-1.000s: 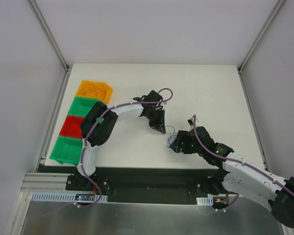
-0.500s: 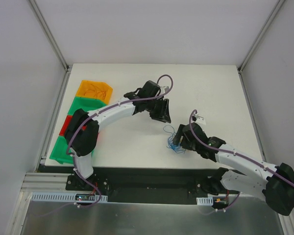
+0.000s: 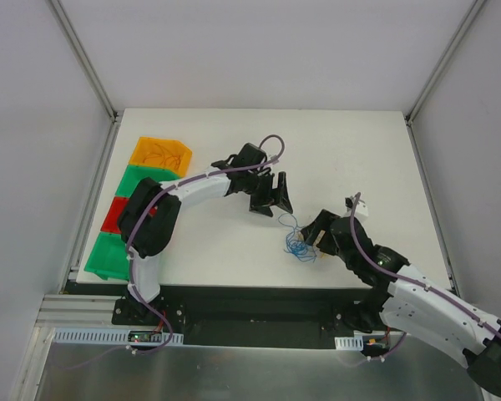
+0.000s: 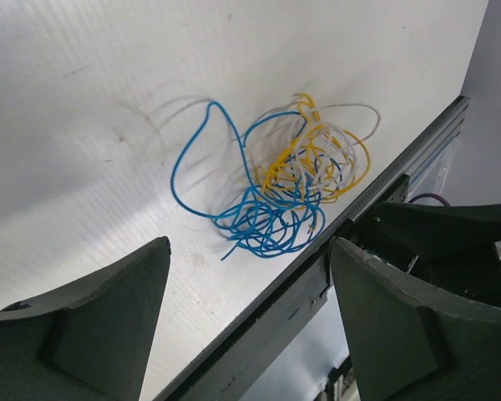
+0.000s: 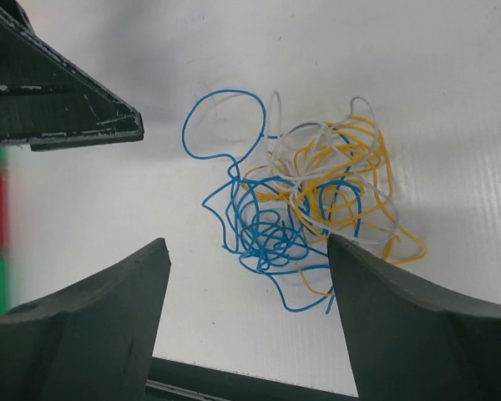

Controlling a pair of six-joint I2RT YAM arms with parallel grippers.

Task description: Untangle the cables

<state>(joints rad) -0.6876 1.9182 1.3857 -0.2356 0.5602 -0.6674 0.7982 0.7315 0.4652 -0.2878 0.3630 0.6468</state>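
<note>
The right pincer [image 3: 312, 239], spread and empty, has the cables [image 3: 297, 245] just beside it at nine o'clock in the top view. The left pincer [image 3: 274, 204], also spread, is farther off.

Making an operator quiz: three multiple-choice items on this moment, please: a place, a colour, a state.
1. Where are the cables? A) in a bin B) flat on the table C) lifted off it
2. Their strand colours? A) blue, yellow, white B) green, black C) red only
3. The left hand is: A) shut on the cables B) open, empty C) shut, empty
Answers: B, they lie on the white surface; A, both wrist views show those three; B, its fingers stand wide apart, nothing gripped between them.
</note>
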